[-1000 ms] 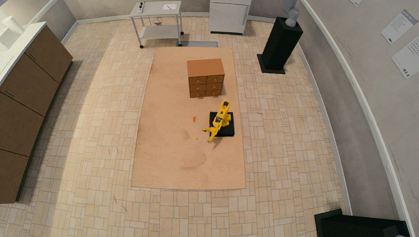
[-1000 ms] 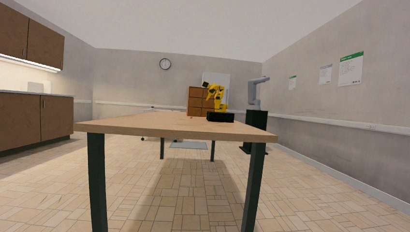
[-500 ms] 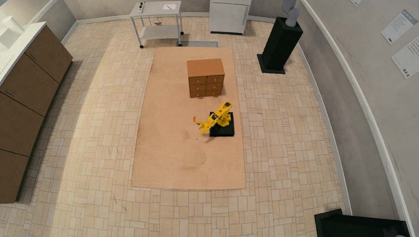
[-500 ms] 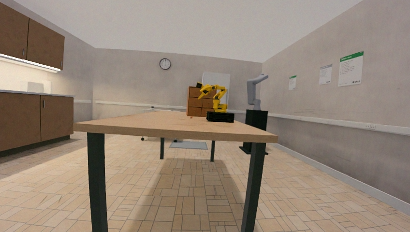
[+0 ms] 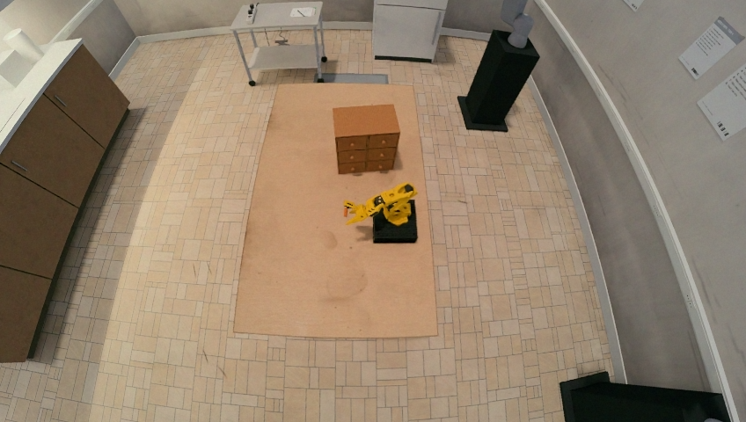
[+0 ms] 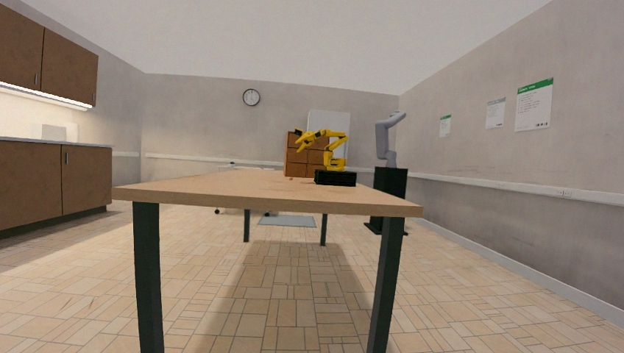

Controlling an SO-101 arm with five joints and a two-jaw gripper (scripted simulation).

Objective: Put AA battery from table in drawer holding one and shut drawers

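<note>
The AA battery is a small orange cylinder lying on the wooden table, left of my arm's black base. It shows as a tiny orange speck in the side view. My yellow gripper reaches left from the base and stands partly open and empty. In the side view my gripper hangs well above the table top, over the battery. The brown chest of six small drawers stands behind, at the far end of the table, and all its drawer fronts sit flush.
The table edges run close on the right of my base. A black pedestal with a grey arm stands off the table at the far right. A white cart stands beyond the far end.
</note>
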